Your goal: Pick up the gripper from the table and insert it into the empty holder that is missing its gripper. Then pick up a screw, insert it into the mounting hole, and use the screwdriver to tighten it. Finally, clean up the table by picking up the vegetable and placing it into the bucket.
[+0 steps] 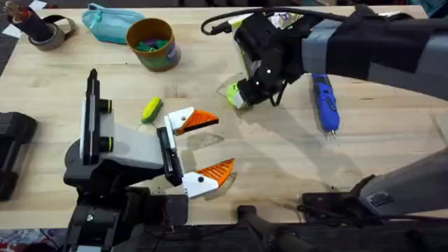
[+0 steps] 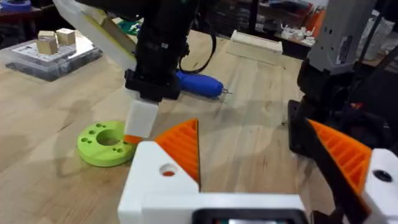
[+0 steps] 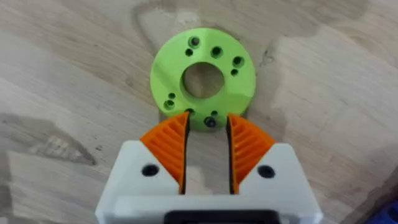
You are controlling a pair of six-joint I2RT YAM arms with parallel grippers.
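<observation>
Overhead looks down and forward over my bench (image 1: 280,150). Left wrist looks low across it; right wrist close, straight down. All three share the green disc (image 3: 203,78).

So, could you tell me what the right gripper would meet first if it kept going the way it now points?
Most likely the lime-green disc: the right gripper points straight down at its near rim, fingers slightly apart.

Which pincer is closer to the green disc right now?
The right pincer: it hangs just over the green disc's rim, slightly open. The left pincer sits wide open, farther off toward the arms' bases.
</observation>
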